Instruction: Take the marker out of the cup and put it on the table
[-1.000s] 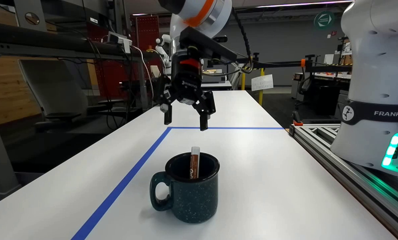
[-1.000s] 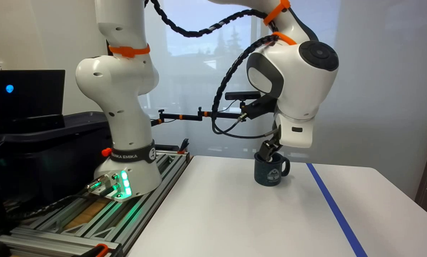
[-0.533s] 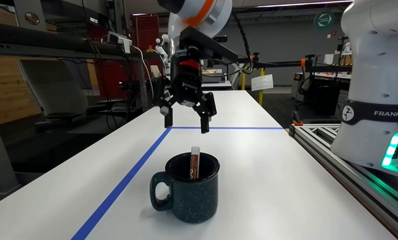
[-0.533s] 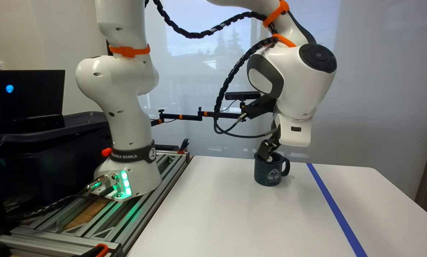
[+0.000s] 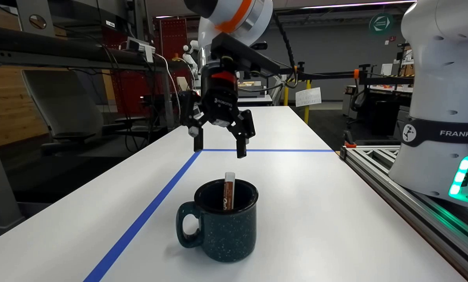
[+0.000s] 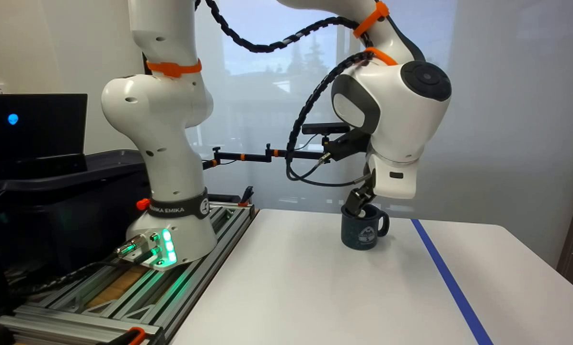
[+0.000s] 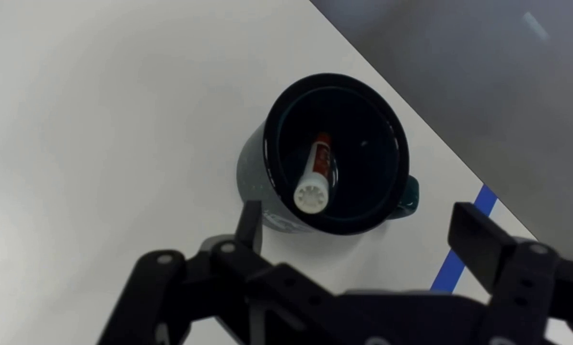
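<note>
“White counter (image 5: 316, 219), blue tape (image 5: 149, 211), grey wall (image 5: 312, 47) behind. Room?”

“Stretches wide toward the robot base (image 5: 437, 164); ends in an edge (image 7: 430, 132) near the cup (image 5: 228, 235) in the wrist view.”

“Marker (image 7: 318, 168)?”

“Pokes up from inside the cup, lost in shadow lower down.”

“Pincer (image 5: 219, 152)?”

“Spread wide, apart from the marker; murky around the fingers (image 6: 356, 202) in an exterior view.”

- Dark speckled cup (image 5: 229, 237) upright on the white surface (image 5: 316, 203), between its left and right edges, handle toward the left edge
- Brown-and-white marker (image 5: 229, 191) standing in the cup, white end above the rim
- Black fingers (image 5: 241, 147) spread wide, higher than the marker and clear of it
- Blue tape (image 5: 152, 210) inside the left edge, turning across to the right edge
- White robot base (image 5: 433, 170) outside the right edge
</note>
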